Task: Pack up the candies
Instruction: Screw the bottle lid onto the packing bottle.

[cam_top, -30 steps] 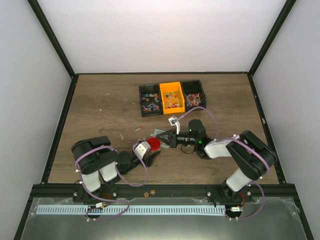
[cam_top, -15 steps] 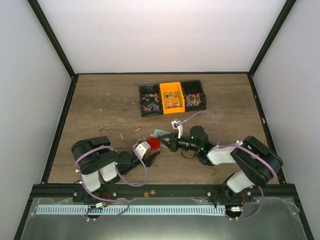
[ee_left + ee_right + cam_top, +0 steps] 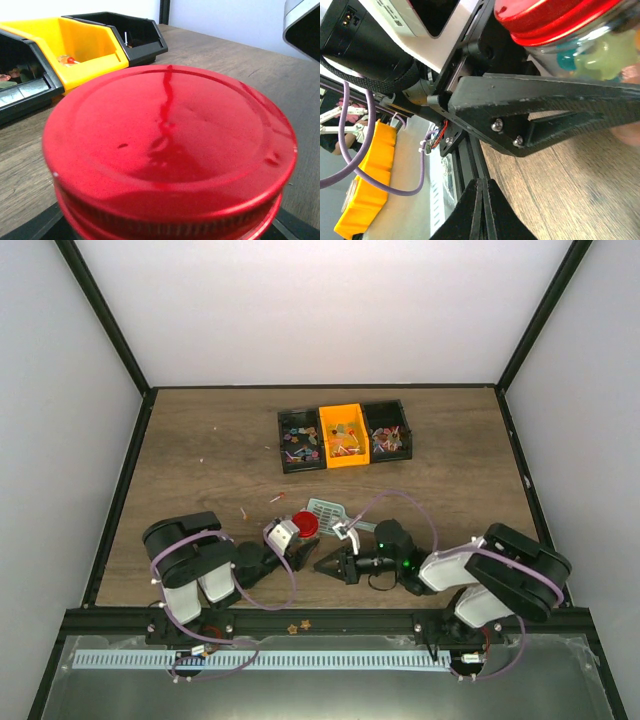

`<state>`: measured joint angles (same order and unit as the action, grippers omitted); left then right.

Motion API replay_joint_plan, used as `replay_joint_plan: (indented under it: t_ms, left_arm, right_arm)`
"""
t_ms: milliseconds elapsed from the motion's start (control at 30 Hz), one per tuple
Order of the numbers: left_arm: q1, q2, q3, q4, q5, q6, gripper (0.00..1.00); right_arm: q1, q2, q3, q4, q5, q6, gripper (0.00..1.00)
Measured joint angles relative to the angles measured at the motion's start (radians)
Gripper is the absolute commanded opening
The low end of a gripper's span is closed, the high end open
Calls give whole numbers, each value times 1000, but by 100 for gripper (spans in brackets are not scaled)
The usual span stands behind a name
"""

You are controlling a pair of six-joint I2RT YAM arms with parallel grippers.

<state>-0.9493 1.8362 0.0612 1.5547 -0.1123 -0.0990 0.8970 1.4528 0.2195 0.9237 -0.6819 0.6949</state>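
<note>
White walls and a black frame enclose a brown wooden table (image 3: 200,470); two arms reach in from the near edge. At the far middle sits a row of three bins (image 3: 343,463), black, yellow, black, its long axis running left to right; the candies (image 3: 298,437), tiny wrapped sweets in mixed colours, lie mostly inside these bins, with a few strays on the wood nearer the arms. Closer in is a clear jar (image 3: 592,47) capped by a red lid (image 3: 306,523); pale green and teal shapes show through its glass, likely sweets already inside. A teal scoop (image 3: 324,507) lies just beyond the jar, handle pointing toward the right arm.

The bins lie well apart from both grippers, straight ahead and away from the arm bases, with the scoop between; the left gripper (image 3: 299,540) is slightly nearer them but occupied, so the free right arm looks the likelier one to take the scoop. Left fingers (image 3: 545,107) stand fairly wide, clamped on the jar's sides below the lid, which fills the left wrist view. The right gripper (image 3: 325,568) sits near the jar on its near right side, tips aimed left, jaws pressed fully together, holding nothing.
</note>
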Motion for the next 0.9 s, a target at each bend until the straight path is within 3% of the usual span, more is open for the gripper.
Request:
replay_joint_plan:
  t_ms: [133,267,333,533,900]
  left_arm:
    - [0,-1,0,0,0,0,67]
    - [0,-2,0,0,0,0,67]
    - [0,-2,0,0,0,0,67]
    - [0,-2,0,0,1,0,66]
    - [0,-2,0,0,1,3,67]
  right_arm:
    - [-20,-92,-17,-50,26,2,1]
    - [-113,-167,-10,-93,28,-2,25]
    - [-168,-172,16,-132,31,-18,31]
    - [-246,-101,144,-196,12,-50,30]
    - [-253,173,409,-279,-109,-153,21]
